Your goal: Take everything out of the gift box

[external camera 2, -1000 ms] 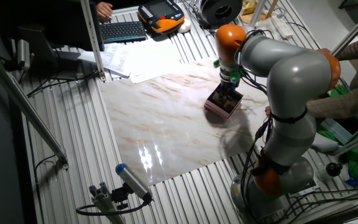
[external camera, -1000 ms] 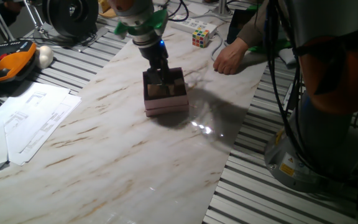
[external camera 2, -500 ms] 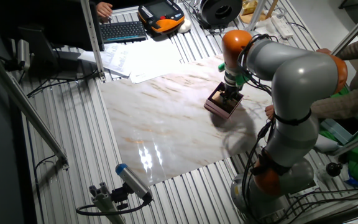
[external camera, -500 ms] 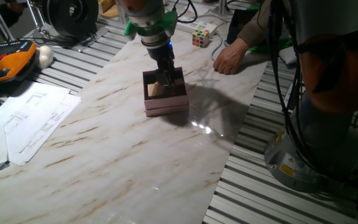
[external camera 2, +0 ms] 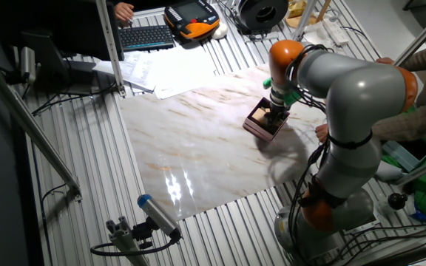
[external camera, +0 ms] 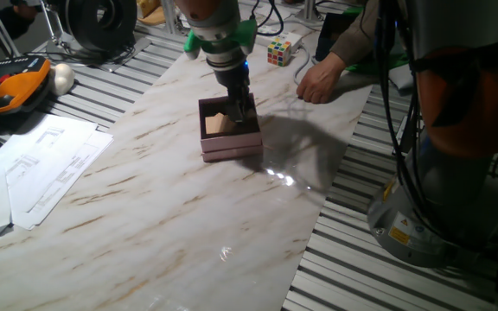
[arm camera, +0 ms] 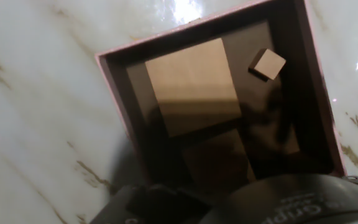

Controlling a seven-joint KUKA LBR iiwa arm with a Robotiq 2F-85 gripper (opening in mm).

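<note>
The pale pink gift box [external camera: 232,143] stands on the marble board; it also shows in the other fixed view [external camera 2: 260,128]. My gripper [external camera: 243,111] reaches down into its right side, fingers between the walls [external camera 2: 274,118]. In the hand view the box [arm camera: 120,102] is dark brown inside. It holds a large tan wooden block [arm camera: 191,84], a small tan block [arm camera: 269,63] in a corner, and a third block [arm camera: 216,162] in shadow just under my hand. The large block also shows in one fixed view [external camera: 218,124]. My fingertips are hidden, so I cannot see the jaws.
A multicoloured puzzle cube [external camera: 281,50] lies behind the box. A person's hand [external camera: 322,82] rests on the board's right edge. Papers [external camera: 41,164] and an orange pendant [external camera: 11,86] lie left. A keyboard [external camera 2: 145,35] sits beyond the board.
My gripper has moved from the middle of the box toward its right side, staying low inside it. The large tan block at the left now shows uncovered. The box has not moved.
</note>
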